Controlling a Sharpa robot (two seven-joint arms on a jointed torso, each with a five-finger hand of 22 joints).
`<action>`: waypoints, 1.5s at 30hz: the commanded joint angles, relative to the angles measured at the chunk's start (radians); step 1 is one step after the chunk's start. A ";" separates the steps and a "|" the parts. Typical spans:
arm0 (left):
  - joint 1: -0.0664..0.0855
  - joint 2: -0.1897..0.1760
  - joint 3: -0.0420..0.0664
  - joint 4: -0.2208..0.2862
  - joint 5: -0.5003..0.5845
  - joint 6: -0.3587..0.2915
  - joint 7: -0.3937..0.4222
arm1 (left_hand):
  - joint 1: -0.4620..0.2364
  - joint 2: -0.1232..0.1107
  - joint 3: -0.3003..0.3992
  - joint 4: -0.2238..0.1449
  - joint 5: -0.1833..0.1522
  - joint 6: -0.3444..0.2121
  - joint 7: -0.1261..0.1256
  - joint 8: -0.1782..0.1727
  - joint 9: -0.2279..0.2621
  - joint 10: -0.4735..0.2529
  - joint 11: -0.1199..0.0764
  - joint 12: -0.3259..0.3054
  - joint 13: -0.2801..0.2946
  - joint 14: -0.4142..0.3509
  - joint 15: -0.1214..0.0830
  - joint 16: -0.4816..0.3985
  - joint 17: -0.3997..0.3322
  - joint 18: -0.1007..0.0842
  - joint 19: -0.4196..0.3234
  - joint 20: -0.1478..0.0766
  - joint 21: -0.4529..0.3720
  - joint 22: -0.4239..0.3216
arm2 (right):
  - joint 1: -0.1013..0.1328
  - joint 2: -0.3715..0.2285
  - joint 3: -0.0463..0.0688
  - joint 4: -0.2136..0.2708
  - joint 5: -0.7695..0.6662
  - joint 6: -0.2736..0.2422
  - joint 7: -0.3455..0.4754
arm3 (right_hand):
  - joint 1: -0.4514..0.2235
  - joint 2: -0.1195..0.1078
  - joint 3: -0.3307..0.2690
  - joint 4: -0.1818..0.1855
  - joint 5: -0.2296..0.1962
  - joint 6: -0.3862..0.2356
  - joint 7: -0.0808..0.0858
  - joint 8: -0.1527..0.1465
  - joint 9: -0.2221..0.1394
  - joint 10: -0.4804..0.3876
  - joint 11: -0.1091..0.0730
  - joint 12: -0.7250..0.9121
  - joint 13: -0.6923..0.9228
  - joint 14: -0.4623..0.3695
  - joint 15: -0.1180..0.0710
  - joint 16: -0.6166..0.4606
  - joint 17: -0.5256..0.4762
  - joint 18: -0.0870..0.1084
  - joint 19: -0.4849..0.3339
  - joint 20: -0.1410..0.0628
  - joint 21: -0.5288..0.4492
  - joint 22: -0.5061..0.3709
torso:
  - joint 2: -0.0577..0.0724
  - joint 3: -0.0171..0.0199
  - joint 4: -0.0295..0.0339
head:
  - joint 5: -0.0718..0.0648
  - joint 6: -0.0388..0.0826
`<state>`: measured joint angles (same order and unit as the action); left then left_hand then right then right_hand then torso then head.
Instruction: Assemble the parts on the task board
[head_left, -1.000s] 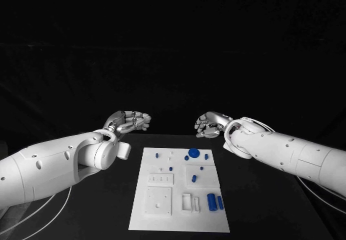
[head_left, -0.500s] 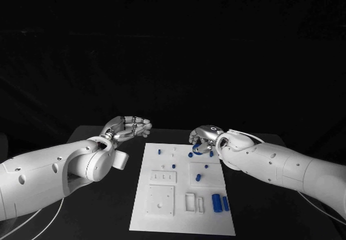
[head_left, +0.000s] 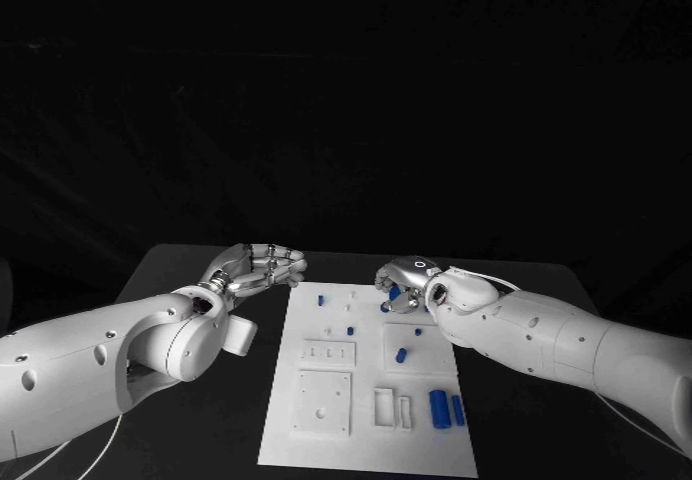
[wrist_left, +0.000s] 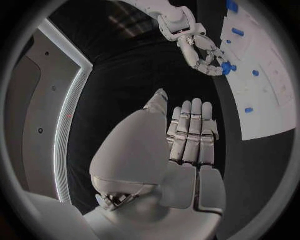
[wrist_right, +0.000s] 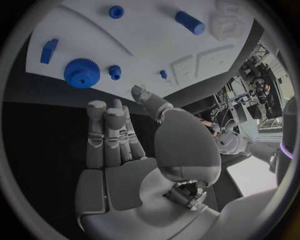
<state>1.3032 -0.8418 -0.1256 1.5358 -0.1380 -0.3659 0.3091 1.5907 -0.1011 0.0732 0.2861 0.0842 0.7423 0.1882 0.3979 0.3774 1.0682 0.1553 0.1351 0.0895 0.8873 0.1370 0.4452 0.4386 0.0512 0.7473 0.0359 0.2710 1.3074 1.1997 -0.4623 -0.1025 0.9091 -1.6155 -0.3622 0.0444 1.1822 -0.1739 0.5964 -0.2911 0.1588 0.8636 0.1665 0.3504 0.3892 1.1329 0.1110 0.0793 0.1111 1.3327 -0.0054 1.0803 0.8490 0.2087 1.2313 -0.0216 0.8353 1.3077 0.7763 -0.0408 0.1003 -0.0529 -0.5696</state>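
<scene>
The white task board (head_left: 361, 385) lies lengthwise in the middle of the table. My right hand (head_left: 405, 284) hangs over its far end with fingers stretched out and nothing in them. A large blue gear (wrist_right: 81, 73) lies on the board just beyond those fingertips, beside a small blue gear (wrist_right: 114, 71). The left wrist view shows the right hand (wrist_left: 205, 54) with the gear (wrist_left: 225, 67) at its fingertips. My left hand (head_left: 261, 267) hovers off the board's far left corner, fingers straight and empty. Two blue cylinders (head_left: 447, 409) lie near the board's right edge.
More small blue parts sit on the board: a peg (head_left: 320, 299) at the far left and another piece (head_left: 404, 353) mid-board. White raised blocks (head_left: 387, 407) stand near the cylinders. Black table (head_left: 534, 400) surrounds the board on both sides.
My right hand has come down and inward onto the far end of the board, over the blue gear. The left hand has moved a little down and nearer to the far left corner. The camera has shifted.
</scene>
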 joint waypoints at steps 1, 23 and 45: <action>0.002 -0.003 0.001 0.010 -0.007 0.017 0.007 | 0.008 0.001 -0.005 0.001 0.000 0.008 0.002 -0.006 -0.001 0.004 0.002 -0.004 -0.001 0.005 -0.001 -0.005 0.001 0.012 0.006 -0.001 0.005 0.024 | 0.000 0.002 0.000 -0.008 -0.061 -0.016 -0.032 | 0.002 -0.010 0.008 0.001 -0.005 0.002 -0.007 -0.004 -0.002 -0.001 0.004 -0.005 -0.002 -0.001 0.006 0.008 -0.002 0.053 0.014 -0.010 0.005 0.021 | 0.019 -0.0007 0.0037 | -0.003 0.005; 0.005 -0.016 0.002 0.024 -0.007 0.017 0.002 | 0.007 0.000 -0.012 0.002 -0.003 0.006 0.003 -0.010 -0.004 0.004 0.003 -0.010 -0.004 0.005 -0.001 -0.007 0.002 0.012 0.005 -0.001 0.007 0.023 | -0.005 0.012 0.000 -0.040 -0.086 0.000 -0.031 | 0.001 -0.016 0.032 0.002 -0.021 0.010 -0.010 -0.003 0.000 0.006 0.005 -0.008 -0.010 -0.004 0.007 0.024 -0.018 0.053 0.019 -0.008 0.006 0.019 | 0.063 0.0028 0.0129 | -0.011 0.015; 0.006 -0.014 0.002 0.015 -0.006 0.020 -0.004 | 0.006 0.001 -0.016 0.002 -0.008 0.005 0.005 -0.013 -0.007 0.002 0.005 -0.016 -0.006 0.006 -0.001 -0.009 0.004 0.012 0.005 -0.001 0.009 0.023 | -0.007 0.006 0.000 -0.011 -0.153 -0.085 -0.085 | -0.006 0.012 0.162 0.010 -0.108 0.135 -0.046 0.051 0.038 0.165 -0.056 0.056 0.060 -0.011 -0.051 0.056 -0.061 0.053 0.037 -0.013 0.061 0.026 | 0.088 0.0070 0.0151 | -0.011 0.027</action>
<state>1.3071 -0.8569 -0.1245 1.5487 -0.1402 -0.3619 0.3015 1.5907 -0.1011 0.0652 0.2884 0.0803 0.7422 0.1883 0.3901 0.3721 1.0682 0.1554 0.1228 0.0847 0.8871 0.1370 0.4414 0.4408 0.0449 0.7472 0.0359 0.2746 1.3078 1.1990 -0.4559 -0.0988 0.8943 -1.7206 -0.4200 -0.0038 1.1740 -0.1738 0.7533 -0.2818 0.0539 0.9955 0.1208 0.4010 0.4263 1.2607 0.0625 0.1312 0.1654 1.3362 -0.0380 1.1333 0.7888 0.1981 1.2633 -0.0283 0.8951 1.3075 0.8607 -0.0348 0.1148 -0.0646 -0.5431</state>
